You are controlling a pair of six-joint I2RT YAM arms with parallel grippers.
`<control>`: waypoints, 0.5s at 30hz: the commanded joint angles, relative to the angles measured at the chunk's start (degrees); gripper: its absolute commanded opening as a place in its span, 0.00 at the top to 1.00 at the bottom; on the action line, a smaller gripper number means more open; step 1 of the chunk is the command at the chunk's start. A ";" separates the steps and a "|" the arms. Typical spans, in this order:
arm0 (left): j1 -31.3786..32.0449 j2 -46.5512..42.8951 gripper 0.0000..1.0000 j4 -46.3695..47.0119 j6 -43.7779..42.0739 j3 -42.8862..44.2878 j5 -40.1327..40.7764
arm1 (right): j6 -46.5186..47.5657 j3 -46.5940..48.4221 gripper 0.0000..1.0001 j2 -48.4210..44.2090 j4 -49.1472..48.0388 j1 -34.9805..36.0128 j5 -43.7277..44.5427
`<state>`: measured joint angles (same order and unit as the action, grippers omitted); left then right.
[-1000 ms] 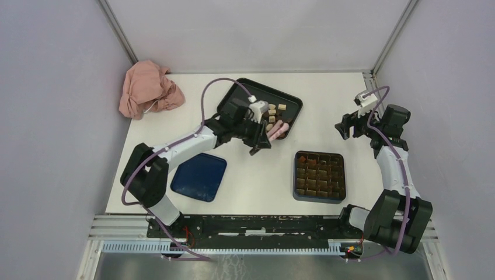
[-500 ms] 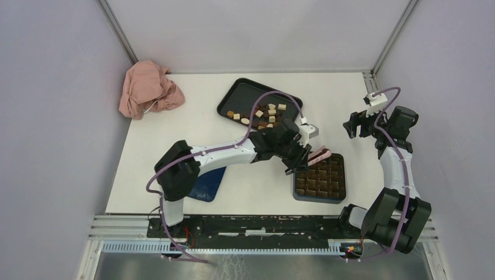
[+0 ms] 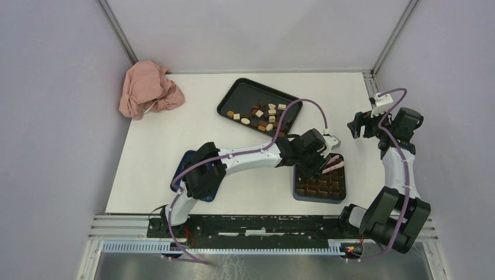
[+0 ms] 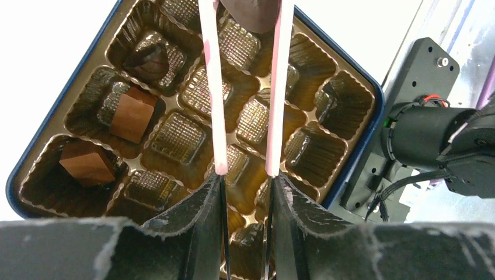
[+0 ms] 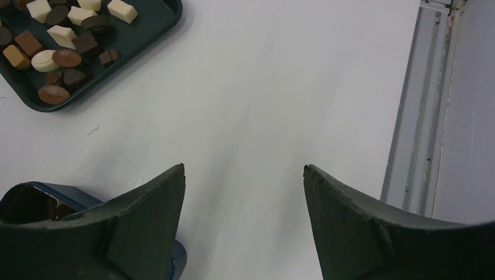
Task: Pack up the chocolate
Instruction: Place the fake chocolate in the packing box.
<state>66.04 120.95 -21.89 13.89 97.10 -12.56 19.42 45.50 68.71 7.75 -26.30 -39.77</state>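
The chocolate piece in transit is a dark one, pinched between the tips of the pink tongs and held over the box. The frame edge cuts it off, so its shape cannot be determined. The left gripper is partly closed on the two arms of the tongs, pressing them toward each other; it holds the tongs, not the chocolate itself. A second ago this gripper was over the tray, which lies beyond the box and to its left. The arm has since swung across and now holds the tongs directly above the box. The carry therefore appears complete, and the step in hand is judged to be lowering the piece into an open cell and easing the squeeze to release it. At least three packed pieces, two brown and one dark, sit in cells along one side of the box; most visible cells are vacant. The loose chocolate waits in the tray, so the task is judged to be at an early stage. The right gripper has its jaws spread wide and holds nothing. It hangs over the table just beyond the far right corner of the box, having drifted slightly away from it.
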 commanded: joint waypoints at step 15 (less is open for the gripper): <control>0.23 3.96 0.60 -4.75 -3.02 8.23 3.76 | -0.48 -0.24 0.20 0.22 -1.95 -0.50 -2.68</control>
<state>66.08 124.18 -26.92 13.34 101.84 -9.93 19.31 45.50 68.75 7.77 -26.41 -40.73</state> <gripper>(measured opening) 0.395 0.796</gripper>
